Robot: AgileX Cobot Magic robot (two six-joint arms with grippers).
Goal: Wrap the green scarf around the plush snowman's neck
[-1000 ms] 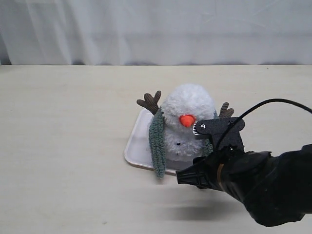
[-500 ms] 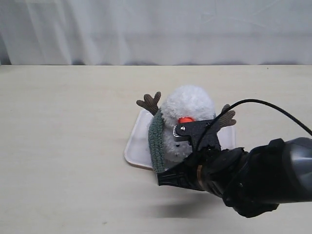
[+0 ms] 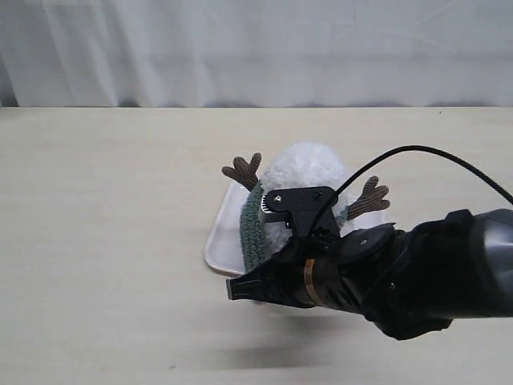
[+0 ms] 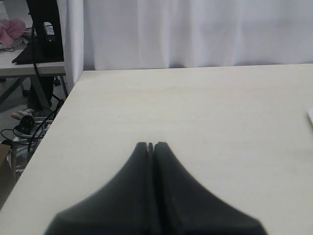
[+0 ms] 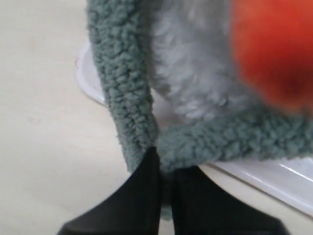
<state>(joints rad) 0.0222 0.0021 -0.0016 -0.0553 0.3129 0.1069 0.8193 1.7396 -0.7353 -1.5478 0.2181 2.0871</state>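
Plush snowman (image 3: pixel 309 164) sits upright on a shallow white tray (image 3: pixel 216 250) mid-table, twig arms out to both sides.

Green scarf (image 5: pixel 122 88) is draped behind the head. One tail hangs straight down the snowman's side on the left of the exterior view. The other is drawn across the chest under the orange nose (image 5: pixel 274 49).

Right gripper (image 5: pixel 164 164) has its jaws pressed together on the end of that crossing tail, right where it meets the hanging one. The pinch at the very tip probably leaves most of the strip free to lie around the neck. The crossing is low in front, so the tails can overlap. The arm hides the neck crease in the exterior view.

Left gripper (image 4: pixel 150 146) is closed and empty over bare table (image 4: pixel 205 107), well apart from the snowman, likely parked clear of the working arm.
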